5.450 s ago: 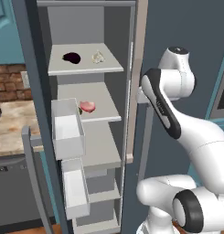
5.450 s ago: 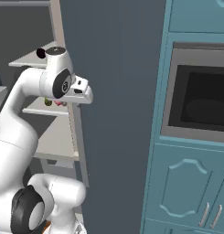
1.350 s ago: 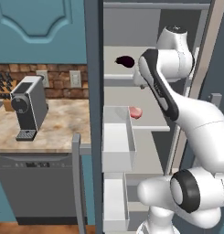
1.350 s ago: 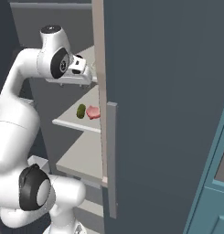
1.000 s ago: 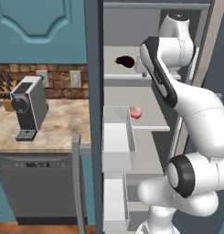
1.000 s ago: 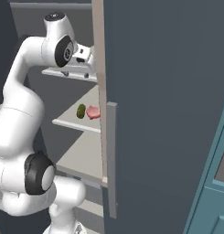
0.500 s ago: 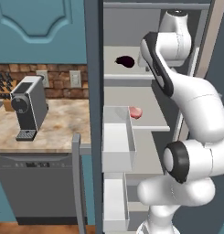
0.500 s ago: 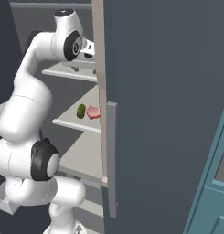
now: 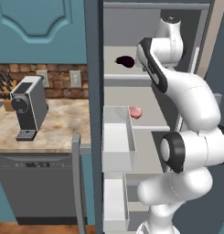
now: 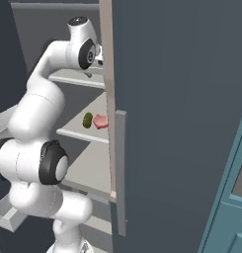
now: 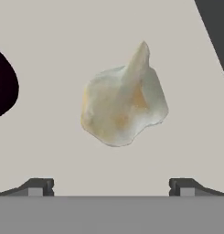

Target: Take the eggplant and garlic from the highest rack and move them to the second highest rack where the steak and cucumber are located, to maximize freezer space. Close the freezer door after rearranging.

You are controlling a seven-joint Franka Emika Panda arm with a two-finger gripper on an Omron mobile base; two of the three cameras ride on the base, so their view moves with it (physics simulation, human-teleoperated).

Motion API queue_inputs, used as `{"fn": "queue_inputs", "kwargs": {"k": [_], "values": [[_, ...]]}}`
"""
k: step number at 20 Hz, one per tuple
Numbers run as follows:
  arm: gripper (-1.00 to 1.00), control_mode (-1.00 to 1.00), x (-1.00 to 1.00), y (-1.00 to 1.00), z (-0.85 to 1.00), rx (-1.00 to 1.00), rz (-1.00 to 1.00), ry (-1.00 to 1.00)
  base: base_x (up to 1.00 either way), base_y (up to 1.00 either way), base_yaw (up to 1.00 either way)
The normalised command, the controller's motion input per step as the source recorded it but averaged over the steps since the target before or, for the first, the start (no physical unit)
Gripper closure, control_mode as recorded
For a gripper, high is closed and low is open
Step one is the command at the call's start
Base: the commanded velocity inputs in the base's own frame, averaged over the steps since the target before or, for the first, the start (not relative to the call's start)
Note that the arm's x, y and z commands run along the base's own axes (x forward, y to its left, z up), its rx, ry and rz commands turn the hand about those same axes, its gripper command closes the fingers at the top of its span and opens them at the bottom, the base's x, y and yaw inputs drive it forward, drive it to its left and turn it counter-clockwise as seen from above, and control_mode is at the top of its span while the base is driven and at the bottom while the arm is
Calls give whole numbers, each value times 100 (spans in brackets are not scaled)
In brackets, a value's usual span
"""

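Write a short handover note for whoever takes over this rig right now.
Claw: open, holding nothing, poised over the garlic on the top rack.
Eggplant: also on the top rack, beside the garlic.
Steak and cucumber: side by side on the second rack.
Freezer door: open.
Done: arm brought up to the top rack; nothing moved yet.
Left: move garlic, then eggplant, down to the second rack; close the door.

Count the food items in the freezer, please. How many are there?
4. On the top rack: the eggplant and the garlic. On the second rack: the steak and the cucumber. The arm and the door may hide others.
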Motion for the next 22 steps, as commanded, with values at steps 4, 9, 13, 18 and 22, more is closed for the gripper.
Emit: {"fn": "queue_inputs", "kwargs": {"k": [4, 9, 13, 18, 22], "values": [[-100, -100, 55, -18, -12, 0, 0, 0, 0, 0, 0], [-100, -100, 50, -25, -4, 0, 0, 0, 0, 0, 0], [-100, -100, 39, -10, -1, 0, 0, 1, 0, 0, 0], [-100, -100, 8, 0, -11, 0, 0, 1, 0, 0, 0], [-100, -100, 0, 0, -20, 0, 0, 0, 0, 0, 0]]}}
